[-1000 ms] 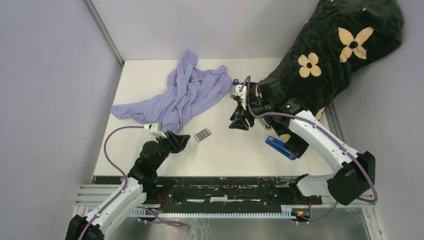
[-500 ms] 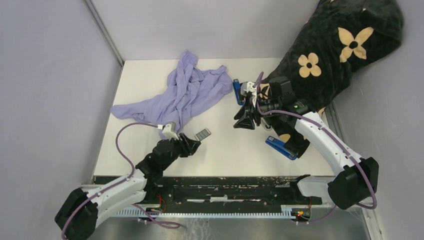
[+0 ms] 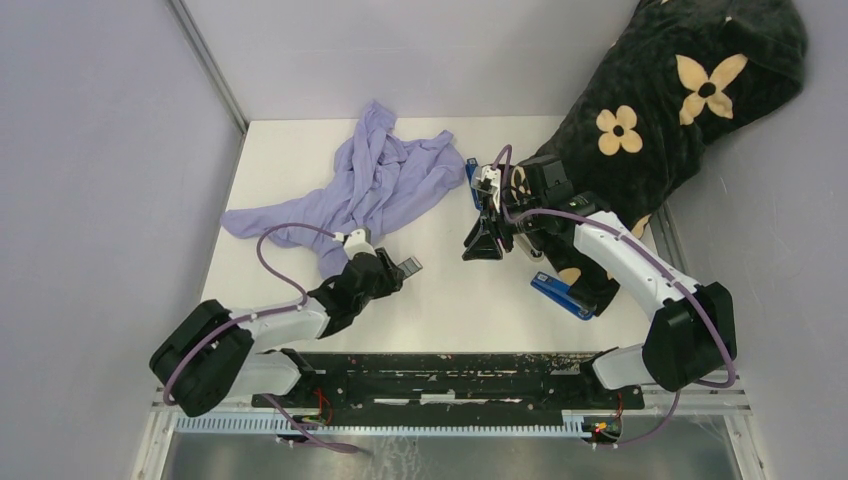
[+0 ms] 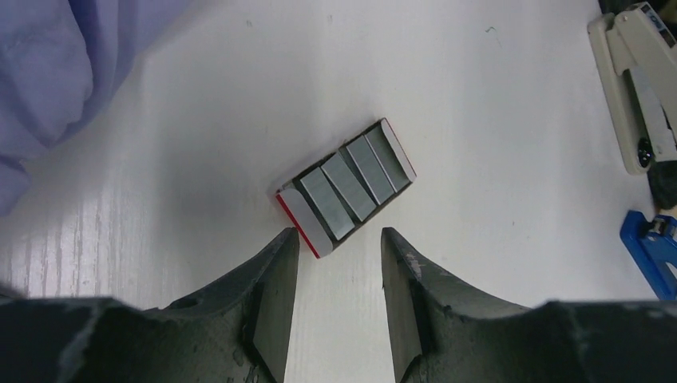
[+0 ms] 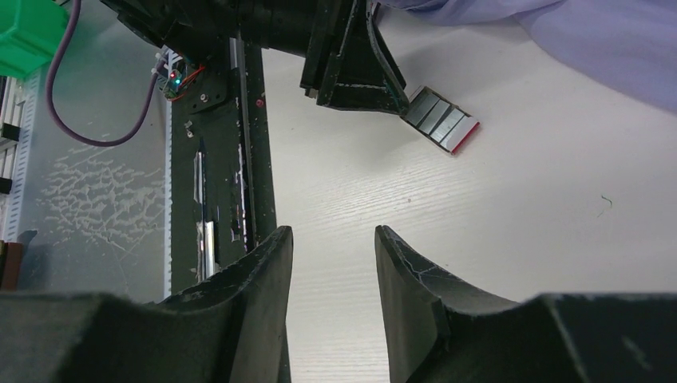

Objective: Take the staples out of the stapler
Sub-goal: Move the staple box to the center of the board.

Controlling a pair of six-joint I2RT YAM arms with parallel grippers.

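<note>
The left arm has swung in across the worktop [image 4: 495,159], bringing the left hand [image 4: 335,263] right up to the small box [image 4: 299,214]; the right hand [image 5: 331,247] has barely shifted. The staples [image 4: 349,185] lie as grey strips side by side in that box, straight ahead of the left fingertips, with the box's long axis slanting away up to the right. Both hands stand part open and empty. The left is far nearer; the white stapler [image 4: 631,88] lies well apart, off to the right.
</note>
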